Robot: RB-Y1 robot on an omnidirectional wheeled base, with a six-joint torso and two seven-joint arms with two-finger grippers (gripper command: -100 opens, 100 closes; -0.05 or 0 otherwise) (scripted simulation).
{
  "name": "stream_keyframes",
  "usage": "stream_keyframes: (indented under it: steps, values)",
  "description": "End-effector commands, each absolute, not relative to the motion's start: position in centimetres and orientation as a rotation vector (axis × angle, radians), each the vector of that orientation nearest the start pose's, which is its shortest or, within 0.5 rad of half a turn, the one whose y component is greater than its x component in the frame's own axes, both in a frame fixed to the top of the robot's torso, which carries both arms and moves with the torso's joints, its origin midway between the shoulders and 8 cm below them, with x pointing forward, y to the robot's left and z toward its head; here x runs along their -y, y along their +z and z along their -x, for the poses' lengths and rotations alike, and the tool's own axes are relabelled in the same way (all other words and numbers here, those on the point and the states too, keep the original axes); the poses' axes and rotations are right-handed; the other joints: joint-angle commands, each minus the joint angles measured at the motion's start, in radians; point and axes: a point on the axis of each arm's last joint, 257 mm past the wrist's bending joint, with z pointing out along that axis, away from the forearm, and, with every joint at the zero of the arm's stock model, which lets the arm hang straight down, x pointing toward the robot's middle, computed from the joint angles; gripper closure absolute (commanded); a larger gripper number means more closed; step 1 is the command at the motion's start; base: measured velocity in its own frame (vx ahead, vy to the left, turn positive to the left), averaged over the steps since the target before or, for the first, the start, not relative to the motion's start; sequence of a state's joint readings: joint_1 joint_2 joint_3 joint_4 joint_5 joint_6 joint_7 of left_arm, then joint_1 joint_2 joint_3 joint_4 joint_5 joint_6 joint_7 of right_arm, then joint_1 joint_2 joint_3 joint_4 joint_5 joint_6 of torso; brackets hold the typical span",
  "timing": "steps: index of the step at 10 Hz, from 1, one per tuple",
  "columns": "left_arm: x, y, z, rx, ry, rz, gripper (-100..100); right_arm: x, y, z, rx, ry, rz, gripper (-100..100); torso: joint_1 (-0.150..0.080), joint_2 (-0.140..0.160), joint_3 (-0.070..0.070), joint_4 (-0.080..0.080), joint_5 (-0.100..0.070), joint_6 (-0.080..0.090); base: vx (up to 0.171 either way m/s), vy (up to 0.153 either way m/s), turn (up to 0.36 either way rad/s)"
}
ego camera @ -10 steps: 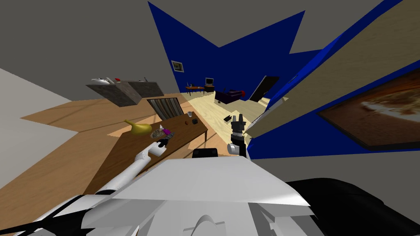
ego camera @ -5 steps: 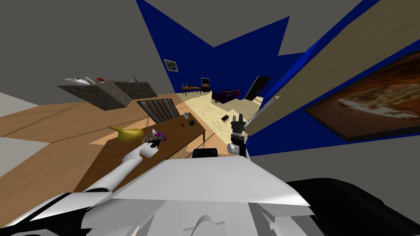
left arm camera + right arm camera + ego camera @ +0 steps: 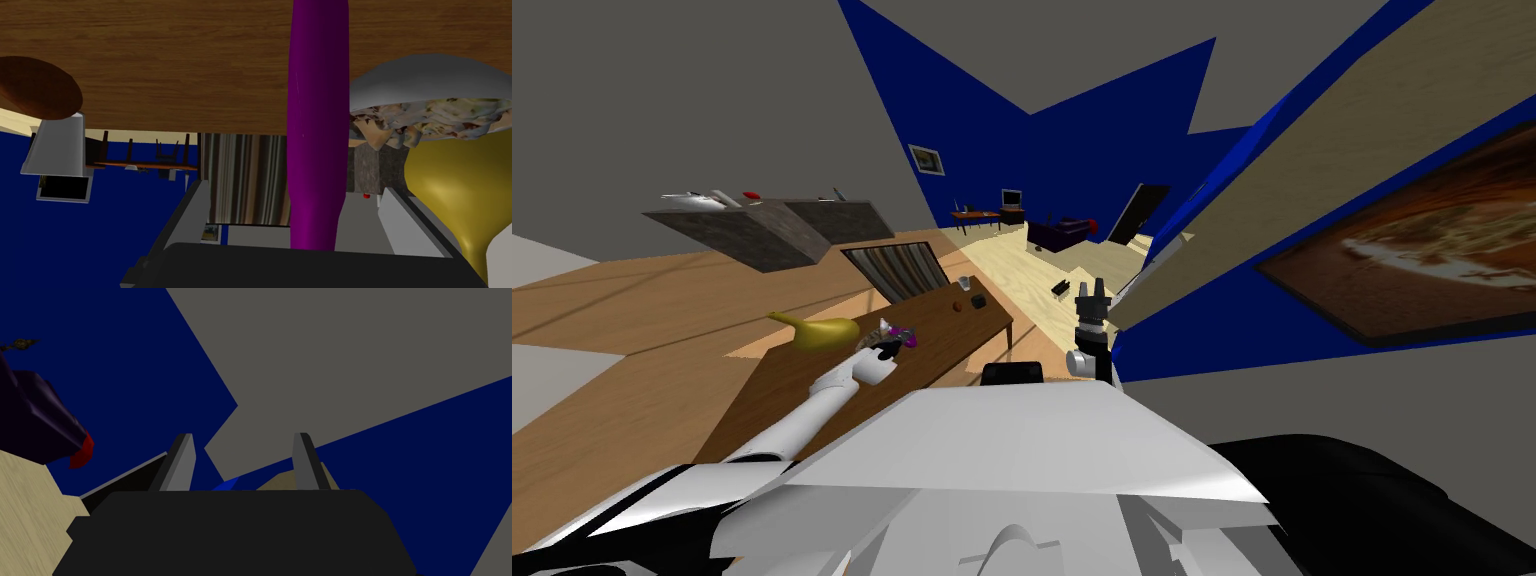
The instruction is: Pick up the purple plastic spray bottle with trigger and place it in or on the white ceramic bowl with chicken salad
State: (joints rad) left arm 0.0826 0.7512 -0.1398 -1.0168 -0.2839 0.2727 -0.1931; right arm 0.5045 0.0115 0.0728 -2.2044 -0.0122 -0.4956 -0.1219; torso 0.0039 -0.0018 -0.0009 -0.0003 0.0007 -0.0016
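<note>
- Your left arm reaches out straight and low over the bench [image 3: 175, 60], with its claw [image 3: 292, 188] at the bowl [image 3: 415, 80].
- The left claw is released. Its fingers [image 3: 187, 215] stand wide, with a gap on each side of the bottle [image 3: 317, 125].
- The bottle lies between those fingers, running lengthways out from the claw body. It is just beside the bowl; you cannot tell whether they touch.
- Your right arm stands upright by the blue wall. Its claw [image 3: 1090, 293] points up, released, with nothing between the fingers.
- The head view puts the bowl and bottle mid-bench. A yellow gourd [image 3: 822, 331] sits close by on the side away from you.
- Bare bench stretches from there to the far end, where a cup [image 3: 964, 282] and a dark block [image 3: 977, 300] stand well apart from the claw.
- A striped panel [image 3: 897, 268] stands just past the bench's far long edge.
- The bottle is a smooth, glossy purple cylinder, and its trigger is hidden.
- The bowl is plain white with a rounded wall, heaped with ragged pale salad.
- The bench is dark brown wood grain. The gourd is shiny, with a fat body and a narrow neck.
</note>
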Motion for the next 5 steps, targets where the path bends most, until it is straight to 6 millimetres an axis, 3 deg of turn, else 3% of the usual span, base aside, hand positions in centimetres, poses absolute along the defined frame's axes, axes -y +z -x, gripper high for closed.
stream_keyframes:
  steps: [1,2,3,5]
  values:
    - [-62.53,-43.71,-35.83,-2.104,0.359,0.751,-100,25.98,-1.23,-36.12,-0.618,1.473,-0.802,0,0.0,0.0,0.0,0.0,0.0,0.0,0.064,0.057,0.0]
    - [-62.66,-43.48,-35.77,-2.103,0.36,0.752,-100,25.98,-1.23,-36.11,-0.618,1.473,-0.802,0,0.0,-0.001,-0.001,0.0,0.0,0.0,0.029,0.025,-0.004]
    - [-62.63,-43.51,-35.79,-2.103,0.359,0.751,100,25.98,-1.23,-36.12,-0.618,1.473,-0.802,0,-0.001,0.001,0.0,0.0,0.0,0.0,0.005,0.005,0.0]
    - [-62.74,-43.51,-35.7,-2.104,0.363,0.753,100,25.98,-1.23,-36.12,-0.618,1.473,-0.802,0,-0.003,0.002,0.001,0.001,0.0,0.001,0.0,0.003,0.008]
